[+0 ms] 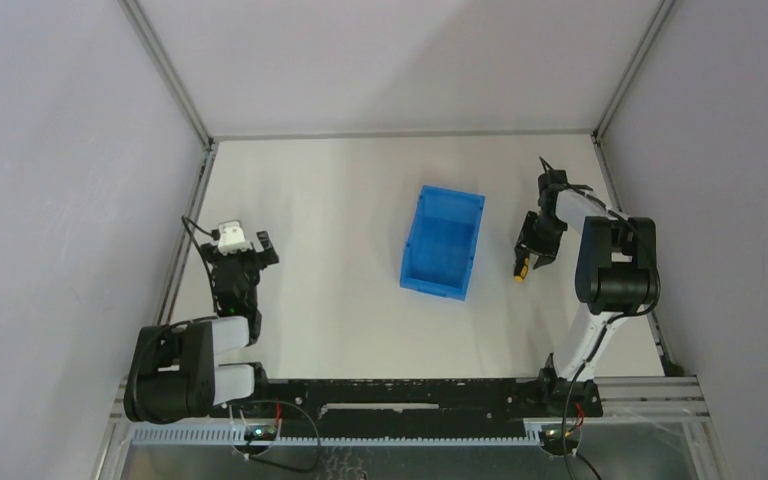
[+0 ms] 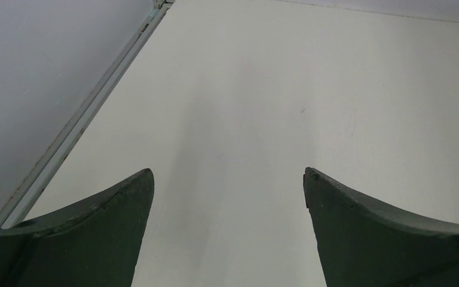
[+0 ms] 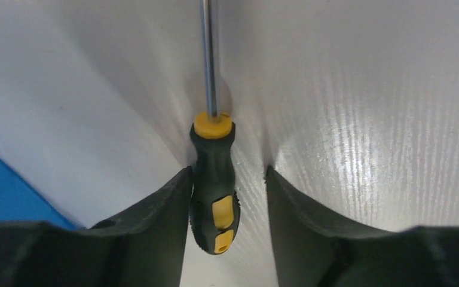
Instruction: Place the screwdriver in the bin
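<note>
The screwdriver [image 3: 214, 179] lies on the white table, its black and yellow handle between my right gripper's [image 3: 228, 170] fingers and its metal shaft pointing away. The left finger [image 3: 161, 209] touches the handle; a gap shows between the handle and the right finger. In the top view the right gripper [image 1: 537, 245] is low over the table just right of the blue bin [image 1: 443, 240], with the handle's yellow end [image 1: 521, 268] showing below it. A corner of the bin [image 3: 0, 185] shows at the left of the right wrist view. My left gripper [image 2: 228, 172] is open and empty.
The left arm [image 1: 245, 255] rests at the table's left side, near the metal frame rail [image 2: 89, 113]. Grey walls enclose the table on three sides. The right arm's base and elbow [image 1: 615, 265] stand close to the right wall.
</note>
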Robot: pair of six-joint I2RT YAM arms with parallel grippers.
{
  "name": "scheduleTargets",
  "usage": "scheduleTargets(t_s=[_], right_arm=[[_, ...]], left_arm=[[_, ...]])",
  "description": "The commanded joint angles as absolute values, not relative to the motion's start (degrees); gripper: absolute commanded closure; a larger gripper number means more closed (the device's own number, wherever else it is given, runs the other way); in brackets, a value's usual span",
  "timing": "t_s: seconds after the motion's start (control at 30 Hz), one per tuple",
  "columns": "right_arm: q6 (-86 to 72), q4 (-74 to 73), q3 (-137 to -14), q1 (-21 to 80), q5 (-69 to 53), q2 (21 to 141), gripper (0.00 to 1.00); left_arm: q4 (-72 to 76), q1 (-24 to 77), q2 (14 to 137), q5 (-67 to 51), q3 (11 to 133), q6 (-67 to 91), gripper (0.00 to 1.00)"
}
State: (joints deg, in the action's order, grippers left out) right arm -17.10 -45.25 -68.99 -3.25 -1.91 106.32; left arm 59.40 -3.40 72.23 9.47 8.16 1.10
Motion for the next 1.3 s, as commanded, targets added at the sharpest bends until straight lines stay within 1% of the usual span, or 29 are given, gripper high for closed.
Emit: scheduleTargets(t_s=[0.0, 0.07, 0.2, 0.23, 0.43, 0.53, 0.6, 0.73, 0.8, 1.03, 1.17, 1.27], right_arm=[[-16.7, -39.9, -68.9, -2.9, -2.0, 109.4, 0.52], [-16.4, -40.3, -69.0, -2.9, -1.0, 108.9, 0.71], [-15.5, -44.8, -71.9, -3.0, 3.2, 103.8, 0.99], [-15.3, -47.8, -73.6, -3.1, 4.1, 102.2, 1.00], [-14.8, -64.3, -87.6, -3.2, 7.0, 97.0, 1.00], [-15.2, -67.8, -91.8, -2.8, 6.9, 95.5, 1.00], [-15.9, -70.3, -93.7, -2.2, 9.1, 95.3, 1.00], [-17.1, -72.0, -95.6, -0.9, 10.0, 95.7, 1.00], [-18.2, -72.0, -96.5, 2.7, 9.8, 95.7, 1.00], [-21.5, -68.5, -101.7, 22.1, 7.4, 97.5, 1.00], [-21.5, -68.4, -104.8, 28.0, 7.6, 99.0, 1.00], [-21.2, -67.5, -104.1, 30.6, 7.6, 99.2, 1.00]], left_arm=[[60.9, -3.4, 72.1, 10.0, 10.9, 1.4, 0.00], [60.9, -3.4, 72.2, 9.9, 11.0, 1.4, 0.00], [60.9, -3.4, 72.1, 9.9, 11.0, 1.4, 0.00], [60.9, -3.4, 72.2, 10.0, 11.0, 1.5, 0.00], [60.9, -3.4, 72.2, 10.0, 10.9, 1.4, 0.00], [60.9, -3.4, 72.2, 10.0, 10.9, 1.4, 0.00], [60.9, -3.4, 72.2, 10.0, 10.9, 1.4, 0.00], [60.9, -3.4, 72.2, 10.0, 10.9, 1.4, 0.00], [60.9, -3.4, 72.2, 9.9, 10.9, 1.4, 0.00], [60.9, -3.4, 72.2, 10.0, 10.9, 1.5, 0.00], [60.9, -3.4, 72.2, 9.9, 10.9, 1.4, 0.00], [60.9, -3.4, 72.2, 9.9, 11.0, 1.4, 0.00]])
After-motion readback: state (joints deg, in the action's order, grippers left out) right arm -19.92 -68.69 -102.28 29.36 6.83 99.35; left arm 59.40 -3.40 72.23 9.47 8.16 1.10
